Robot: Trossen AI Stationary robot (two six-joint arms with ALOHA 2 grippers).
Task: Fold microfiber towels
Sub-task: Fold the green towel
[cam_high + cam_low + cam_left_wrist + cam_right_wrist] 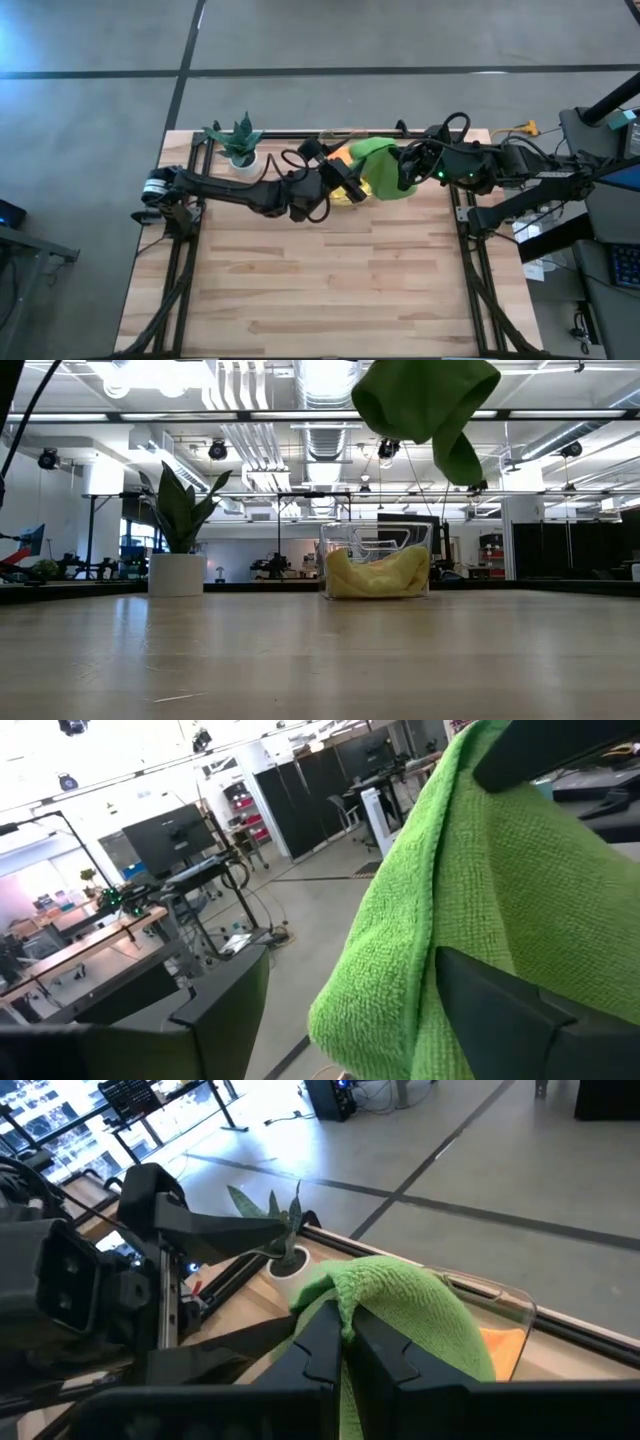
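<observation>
A lime green microfiber towel point(380, 160) hangs bunched in the air over the far middle of the table, and in the low view the towel point(425, 400) shows high above the clear bin point(378, 560). My right gripper point(345, 1325) is shut on it. My left gripper point(500, 880) reaches in level from the table's left, open, one finger on either side of the towel's hanging side point(470, 920). A yellow towel point(375, 578) lies in the bin, and an orange one point(500, 1345) shows there too. My right gripper pinches a bunched fold at the towel's top point(345, 1295) between its two fingers, coming from the table's right and slanting slightly down. Several layers gather over the fingertips. The towel hangs slack below, lifted clear of the bin and table. Whether my left gripper's fingers point(520, 1020) touch the towel, I cannot tell.
A small potted plant point(240, 148) in a white pot stands at the far left of the table. The clear bin point(510, 1305) sits by the far edge, under the towel. Bare wooden tabletop point(330, 280) stretches across the near half.
</observation>
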